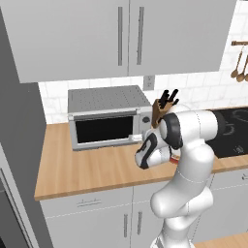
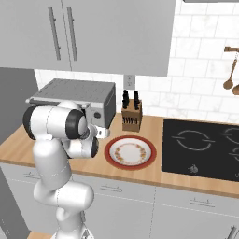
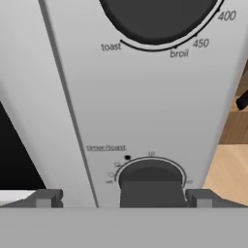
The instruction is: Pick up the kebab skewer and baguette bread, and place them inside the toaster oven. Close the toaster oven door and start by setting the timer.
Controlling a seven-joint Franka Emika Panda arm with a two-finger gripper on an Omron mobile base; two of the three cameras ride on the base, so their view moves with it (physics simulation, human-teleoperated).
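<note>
1. Two knobs are carried on the right panel of the toaster oven (image 1: 109, 116), which stands on the wooden surface (image 1: 87, 169) against the tiled wall, with the toaster oven door (image 1: 104, 129) raised shut.
2. The lower one, the timer knob (image 3: 151, 180), is seen just ahead in the hand view, between the two finger tips of the gripper (image 3: 123, 198); the jaws are spread wide and nothing is pinched.
3. The timer knob is judged to be a small, stiff, dark round dial, smooth and possibly slippery; it is best taken across its rim from both sides and turned, not pulled.
4. Above it the temperature dial (image 3: 157, 17) is ringed with printed marks for toast, broil and degrees.
5. The oven body is a boxy, silver-grey metal case with a perforated top and a dark glass window; whether the skewer and baguette lie inside cannot be told.
6. A red-rimmed plate (image 2: 130, 152) lies on the surface near a knife block (image 2: 131, 114).
</note>
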